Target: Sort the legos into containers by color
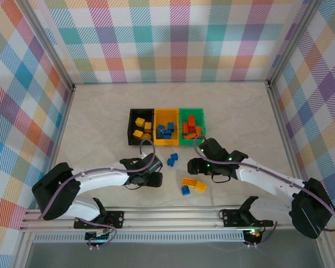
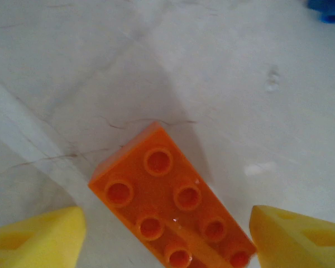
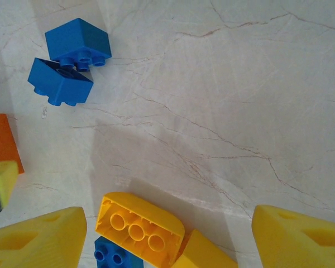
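An orange lego [image 2: 170,209] lies studs-up and slanted on the table. My left gripper [image 2: 167,241] is open around it, with a gap showing at each yellow finger [image 2: 36,237]. In the top view the left gripper [image 1: 154,180] is low in front of the black container [image 1: 131,127]. My right gripper [image 3: 167,240] is open above an upturned yellow lego [image 3: 139,229], with a blue lego [image 3: 114,255] beside it. The right gripper [image 1: 194,166] hovers in front of the green container [image 1: 192,110]. The yellow container [image 1: 166,111] stands between them, and all three hold legos.
Two blue legos [image 3: 72,61] lie together between the grippers, seen from above as blue legos [image 1: 172,160]. A yellow and blue cluster [image 1: 191,185] sits near the front rail. Checkered walls close in the table at the back and both sides.
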### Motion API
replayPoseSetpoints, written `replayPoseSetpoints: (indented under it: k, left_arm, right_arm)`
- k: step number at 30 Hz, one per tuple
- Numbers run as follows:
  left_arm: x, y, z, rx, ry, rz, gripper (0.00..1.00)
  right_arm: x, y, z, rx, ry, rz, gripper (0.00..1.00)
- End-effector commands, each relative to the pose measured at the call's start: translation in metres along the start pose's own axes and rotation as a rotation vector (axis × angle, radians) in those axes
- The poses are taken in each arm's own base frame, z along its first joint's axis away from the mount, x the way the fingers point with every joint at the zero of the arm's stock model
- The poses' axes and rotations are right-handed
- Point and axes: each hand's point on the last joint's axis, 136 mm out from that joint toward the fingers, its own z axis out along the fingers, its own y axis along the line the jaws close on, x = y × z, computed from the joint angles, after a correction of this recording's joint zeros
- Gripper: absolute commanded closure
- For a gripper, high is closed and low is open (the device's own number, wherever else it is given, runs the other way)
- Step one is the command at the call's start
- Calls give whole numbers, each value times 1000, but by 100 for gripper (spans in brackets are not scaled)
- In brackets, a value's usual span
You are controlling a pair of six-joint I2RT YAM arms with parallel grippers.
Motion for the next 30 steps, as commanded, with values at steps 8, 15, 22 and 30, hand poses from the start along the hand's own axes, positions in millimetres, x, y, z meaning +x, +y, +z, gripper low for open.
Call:
replayPoseSetpoints:
  k: [8, 15, 22, 30]
  left_arm:
    - [3, 20, 6, -136, 0, 24, 52]
    - [-12, 7, -15, -87, -45, 27, 71]
    - [-77, -42, -64, 5, -209, 99, 72]
    - [-195, -126, -75, 92, -324, 188, 72]
  right_arm:
    - [2, -7, -6, 21, -24, -13, 22]
    - [-4, -13, -11, 54, -67, 6, 22]
    - [-4, -36, -18, 126, -142, 57, 22]
    - [7, -38, -13, 119, -100, 65, 21]
